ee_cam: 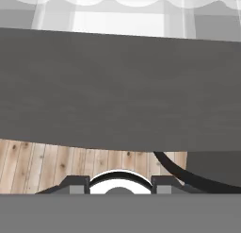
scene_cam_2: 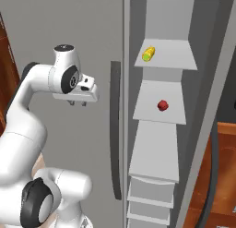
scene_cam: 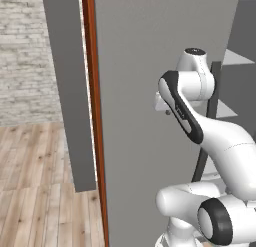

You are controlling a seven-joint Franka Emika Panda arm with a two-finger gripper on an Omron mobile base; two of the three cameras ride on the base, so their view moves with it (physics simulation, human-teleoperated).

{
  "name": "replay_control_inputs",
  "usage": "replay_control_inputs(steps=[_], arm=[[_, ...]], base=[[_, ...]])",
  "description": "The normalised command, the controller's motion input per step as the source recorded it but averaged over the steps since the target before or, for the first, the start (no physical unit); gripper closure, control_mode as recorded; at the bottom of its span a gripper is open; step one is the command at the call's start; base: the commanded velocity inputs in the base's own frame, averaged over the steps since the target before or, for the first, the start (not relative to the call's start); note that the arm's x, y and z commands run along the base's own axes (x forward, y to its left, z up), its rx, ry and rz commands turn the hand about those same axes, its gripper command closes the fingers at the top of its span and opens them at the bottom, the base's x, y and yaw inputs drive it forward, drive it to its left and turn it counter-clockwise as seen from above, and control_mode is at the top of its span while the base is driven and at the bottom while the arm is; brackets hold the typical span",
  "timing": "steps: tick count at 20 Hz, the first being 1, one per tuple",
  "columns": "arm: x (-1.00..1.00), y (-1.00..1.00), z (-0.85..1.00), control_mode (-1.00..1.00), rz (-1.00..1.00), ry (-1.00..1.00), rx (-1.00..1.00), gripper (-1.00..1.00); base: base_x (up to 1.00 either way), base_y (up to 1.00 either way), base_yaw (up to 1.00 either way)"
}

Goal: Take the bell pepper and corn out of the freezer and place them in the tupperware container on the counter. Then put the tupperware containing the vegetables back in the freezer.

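Observation:
The freezer [scene_cam_2: 159, 148] stands open at the right, its pale shelves in plain sight. The yellow corn [scene_cam_2: 148, 53] lies on an upper shelf. One shelf lower sits the red bell pepper [scene_cam_2: 162, 105]. My gripper [scene_cam_2: 77, 103] hangs to the left of the compartment, in front of a closed grey door [scene_cam_2: 99, 144], pointing down, about level with the pepper. It is open and holds nothing. In the hand view my gripper [ee_cam: 120, 185] looks down along a grey door face [ee_cam: 117, 86] to the wooden floor [ee_cam: 56, 166]. The tupperware container and the counter's top are out of view.
A long dark vertical handle [scene_cam_2: 115, 130] runs between my gripper and the open compartment. The swung-out freezer door [scene_cam_2: 209, 84] borders the shelves on the right, with brown wooden fronts [scene_cam_2: 226, 176] beyond it. Drawers [scene_cam_2: 150, 195] fill the compartment's bottom. A brick wall [scene_cam: 25, 51] stands far left.

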Motion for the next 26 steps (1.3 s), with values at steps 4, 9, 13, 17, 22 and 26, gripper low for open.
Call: replay_control_inputs(steps=[4, 9, 13, 17, 22, 26], arm=[[0.0, 0.0, 0.0, 1.0, 0.0, 0.0, 0.0, -1.0], [0.0, 0.0, 0.0, 1.0, 0.0, 0.0, 0.0, -1.0], [0.0, 0.0, 0.0, 1.0, 0.0, 0.0, 0.0, -1.0], [0.0, 0.0, 0.0, 1.0, 0.0, 0.0, 0.0, -1.0], [0.0, 0.0, 0.0, 1.0, 0.0, 0.0, 0.0, -1.0], [0.0, 0.0, 0.0, 1.0, 0.0, 0.0, 0.0, -1.0]], base=[[0.0, -0.28, 0.0], [0.0, -0.55, 0.0], [0.0, -0.44, 0.0], [-0.07, -0.51, 0.0], [-0.11, -0.01, 0.0], [-0.08, 0.0, 0.0]])
